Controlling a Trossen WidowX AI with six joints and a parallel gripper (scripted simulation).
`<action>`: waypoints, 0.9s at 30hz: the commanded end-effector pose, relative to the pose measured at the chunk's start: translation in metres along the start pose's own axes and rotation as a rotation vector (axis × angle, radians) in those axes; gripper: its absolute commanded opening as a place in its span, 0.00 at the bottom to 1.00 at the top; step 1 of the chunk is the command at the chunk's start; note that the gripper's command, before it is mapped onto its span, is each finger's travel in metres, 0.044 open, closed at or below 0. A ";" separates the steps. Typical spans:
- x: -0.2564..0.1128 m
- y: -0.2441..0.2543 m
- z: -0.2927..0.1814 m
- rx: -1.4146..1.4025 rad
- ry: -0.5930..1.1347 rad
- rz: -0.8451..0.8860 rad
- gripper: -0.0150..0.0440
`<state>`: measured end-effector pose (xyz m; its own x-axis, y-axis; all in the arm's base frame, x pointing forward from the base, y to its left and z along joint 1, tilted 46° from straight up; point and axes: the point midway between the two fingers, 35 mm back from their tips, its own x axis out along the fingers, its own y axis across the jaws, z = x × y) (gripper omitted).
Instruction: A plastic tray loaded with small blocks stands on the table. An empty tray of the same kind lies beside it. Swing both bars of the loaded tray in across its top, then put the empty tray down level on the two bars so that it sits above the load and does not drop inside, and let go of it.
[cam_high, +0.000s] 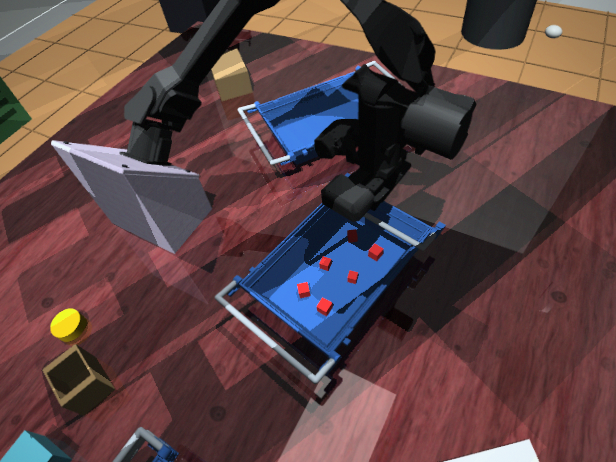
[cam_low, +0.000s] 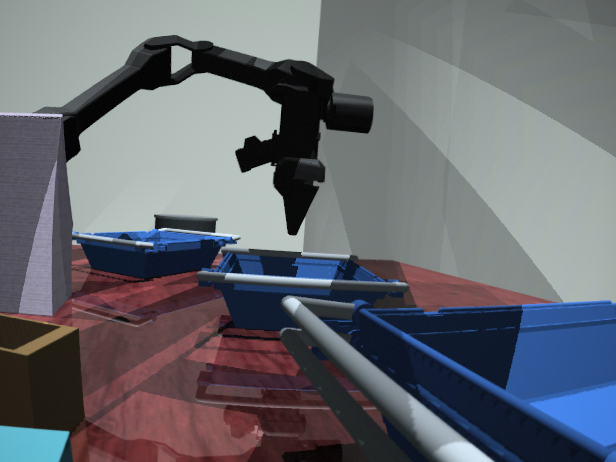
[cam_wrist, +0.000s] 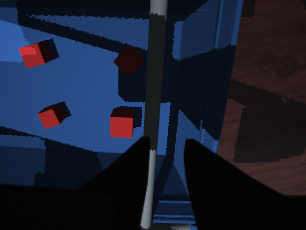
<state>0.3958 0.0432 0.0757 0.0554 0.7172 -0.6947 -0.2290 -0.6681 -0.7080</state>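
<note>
The loaded blue tray (cam_high: 356, 313) (cam_low: 260, 310) stands on the table with several red blocks (cam_high: 324, 306) (cam_wrist: 121, 126) inside. Its far bar (cam_high: 397, 233) (cam_low: 326, 256) (cam_wrist: 154, 90) lies across the top, inward of the far end. Its near bar (cam_high: 272, 342) (cam_low: 280, 280) is out beyond the near end. My gripper (cam_low: 293, 233) (cam_wrist: 166, 146) is narrowly open and empty, pointing down above the far end; the far bar shows beneath it, by the left finger. In the top view the fingertips are hidden. An empty blue tray (cam_high: 320, 125) (cam_low: 112, 257) stands behind, bars out.
Another blue tray (cam_high: 165, 452) (cam_low: 450, 345) stands at the near edge, a bar outward. A grey-lilac block (cam_high: 155, 210) (cam_low: 30, 210) stands left, under the arm's base. Also there: a tan block (cam_high: 232, 77), yellow disc (cam_high: 67, 324), open brown box (cam_high: 90, 395) (cam_low: 55, 385) and cyan block (cam_high: 32, 450).
</note>
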 end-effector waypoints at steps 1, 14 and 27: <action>0.001 0.000 0.000 0.001 0.000 0.000 0.40; -0.013 -0.001 0.000 -0.001 0.015 0.007 0.40; -0.015 0.106 -0.018 1.166 0.036 0.039 0.40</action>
<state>0.3937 -0.0049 0.0440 0.0562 0.6955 -0.7163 -0.7573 -0.4378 -0.4845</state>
